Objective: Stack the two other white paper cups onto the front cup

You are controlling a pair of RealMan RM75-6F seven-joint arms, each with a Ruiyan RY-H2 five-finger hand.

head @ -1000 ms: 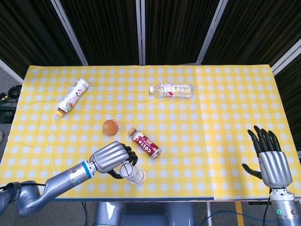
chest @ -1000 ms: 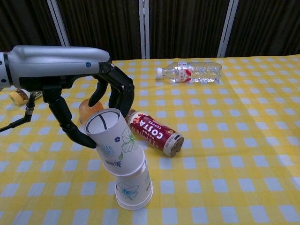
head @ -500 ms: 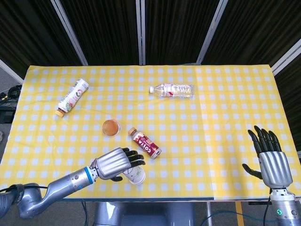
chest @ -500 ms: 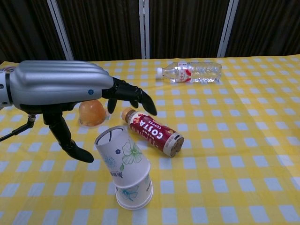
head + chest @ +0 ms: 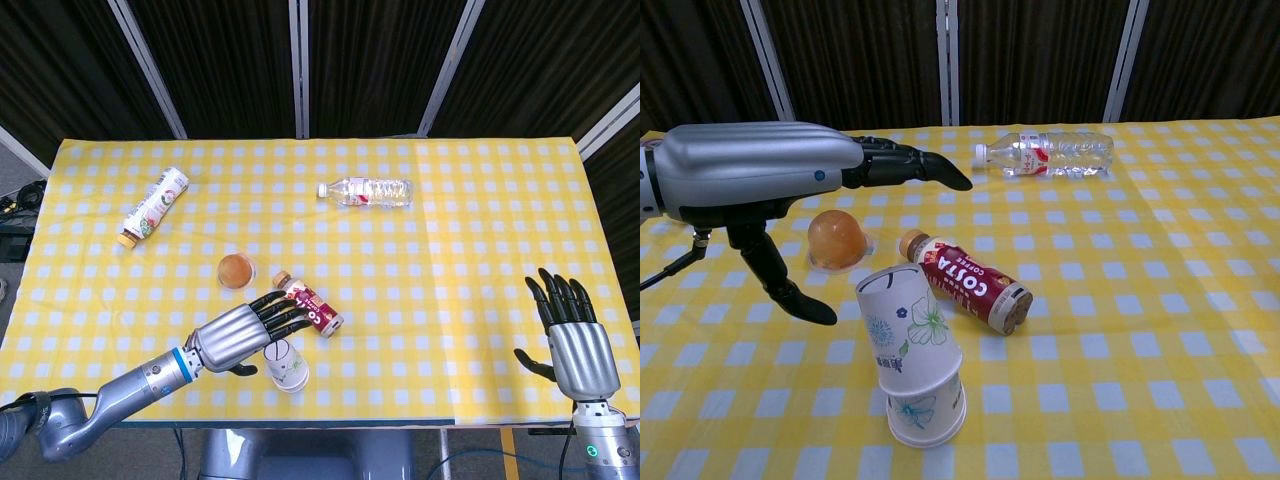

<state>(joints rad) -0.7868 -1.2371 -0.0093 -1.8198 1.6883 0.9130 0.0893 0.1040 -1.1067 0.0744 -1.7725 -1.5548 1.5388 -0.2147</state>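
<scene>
Chest view, left hand (image 5: 760, 180) now spread, lifted off tilted cup stack (image 5: 910, 358), right hand (image 5: 572, 340) spread.

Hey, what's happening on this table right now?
A two-armed robot is stacking white paper cups. The left hand hovers open above the cup stack at the table's front edge, touching nothing. The top cup sits tilted on the stack, not fully seated. The right hand is open, off to the side. Three bottles lie on the yellow checked tablecloth.
</scene>
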